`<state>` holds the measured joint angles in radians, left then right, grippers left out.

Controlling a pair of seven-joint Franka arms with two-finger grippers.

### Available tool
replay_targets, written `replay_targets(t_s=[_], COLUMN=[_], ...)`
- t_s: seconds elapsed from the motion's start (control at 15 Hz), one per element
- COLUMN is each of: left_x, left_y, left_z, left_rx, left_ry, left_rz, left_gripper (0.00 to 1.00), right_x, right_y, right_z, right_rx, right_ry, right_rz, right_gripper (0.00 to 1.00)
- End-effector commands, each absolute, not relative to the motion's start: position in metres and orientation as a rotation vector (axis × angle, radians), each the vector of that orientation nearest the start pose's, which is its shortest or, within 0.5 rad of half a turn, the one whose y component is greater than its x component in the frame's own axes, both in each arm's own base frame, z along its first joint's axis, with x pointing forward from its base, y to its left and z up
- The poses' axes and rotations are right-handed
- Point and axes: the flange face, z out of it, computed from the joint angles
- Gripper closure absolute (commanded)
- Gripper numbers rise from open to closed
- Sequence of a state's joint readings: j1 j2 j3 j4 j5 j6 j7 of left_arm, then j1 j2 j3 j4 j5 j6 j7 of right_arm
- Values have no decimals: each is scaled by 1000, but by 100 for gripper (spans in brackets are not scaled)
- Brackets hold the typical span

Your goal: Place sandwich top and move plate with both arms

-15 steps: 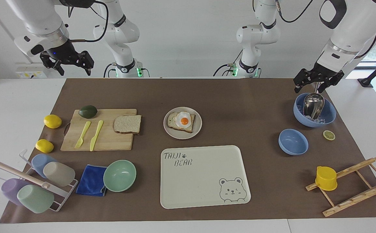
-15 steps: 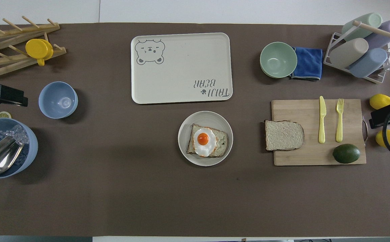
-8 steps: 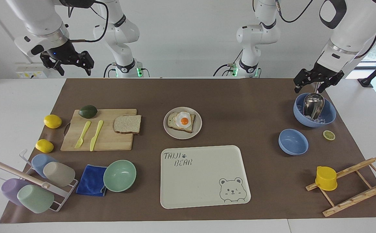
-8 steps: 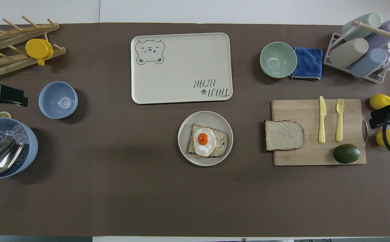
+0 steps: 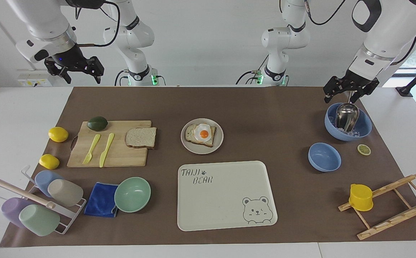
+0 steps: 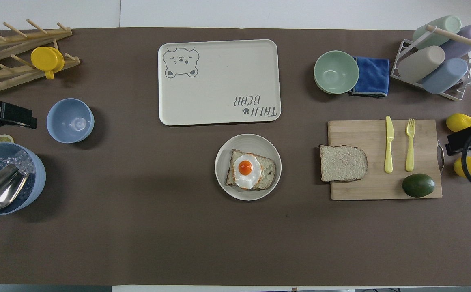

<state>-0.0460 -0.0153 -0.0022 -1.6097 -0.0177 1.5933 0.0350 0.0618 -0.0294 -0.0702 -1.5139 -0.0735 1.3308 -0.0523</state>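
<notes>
Barely any change: nothing on the worktop [image 5: 272,107] has shifted since a second ago.
Left gripper [image 5: 349,91]: up over the ice bowl [image 5: 363,125]; drifted slightly toward the table's middle; fingers spread, holding nothing.
Right gripper [image 5: 74,68]: raised over the worktop's edge at its own end; holding still; fingers released, empty.
Top slice [image 5: 141,137]: lies on the board [image 5: 122,157], at the end toward the plate, untouched.
Plate [image 5: 219,141]: mid-worktop, just nearer the robots than the tray [image 5: 225,200]; egg slice [image 5: 202,134] on it.
Meaning: task not yet begun; right gripper looks best placed for the slice.
</notes>
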Motion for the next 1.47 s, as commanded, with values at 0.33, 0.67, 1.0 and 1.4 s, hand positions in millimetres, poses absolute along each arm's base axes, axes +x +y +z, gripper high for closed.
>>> replay_targets(t_s=[0.33, 0.67, 1.0, 1.4], left_x=[546, 546, 546, 546], left_y=[-24, -18, -18, -18], left_z=[616, 616, 616, 616], left_rx=[-3136, -3137, -3137, -3137], left_ry=[111, 94, 94, 94], left_rz=[5, 7, 7, 10], left_gripper=[0, 0, 0, 0], right_x=[523, 556, 579, 580], right_y=[32, 142, 204, 233], right_z=[609, 514, 390, 336], right_rx=[-3293, -3582, -3789, -3960], right_ry=[-158, -291, -225, -219], right_rz=[262, 405, 524, 355], right_gripper=[0, 0, 0, 0])
